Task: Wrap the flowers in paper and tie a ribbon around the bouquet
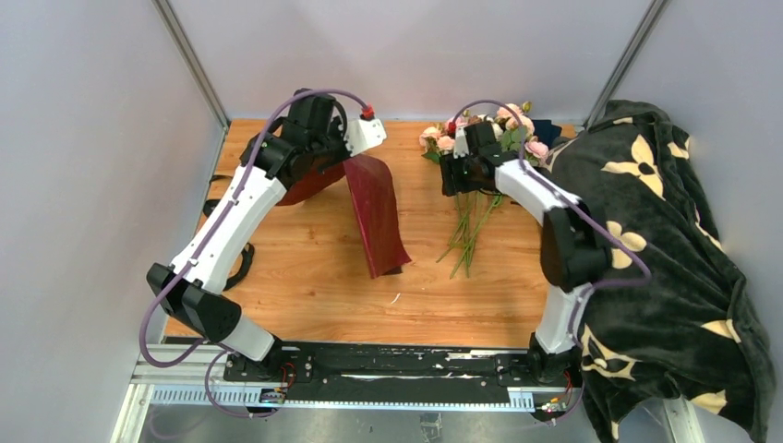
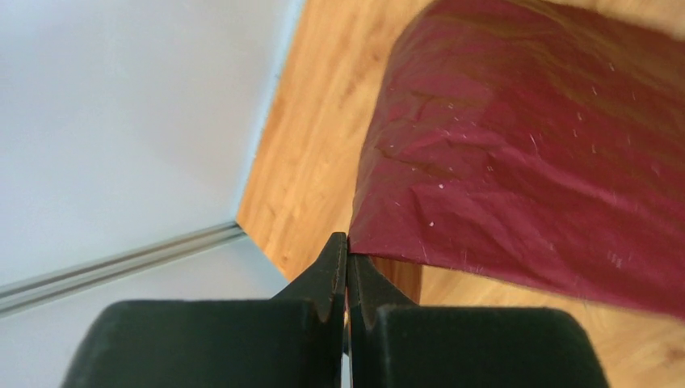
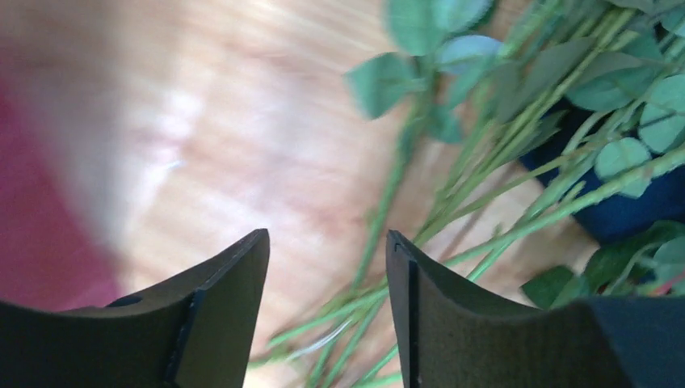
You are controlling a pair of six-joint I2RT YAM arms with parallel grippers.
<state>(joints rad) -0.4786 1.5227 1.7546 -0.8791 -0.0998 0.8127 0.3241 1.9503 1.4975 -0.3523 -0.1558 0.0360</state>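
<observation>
The paper [image 1: 374, 212], a crinkly burgundy-red sheet, hangs arched from an edge pinched in the left pincer [image 2: 347, 246], its free end touching the worktop [image 1: 314, 295] toward 6 o'clock. The flowers [image 1: 436, 138] lie at its 3 o'clock, pale pink blooms toward 12 o'clock, thin green stems fanning toward 6 o'clock.
</observation>
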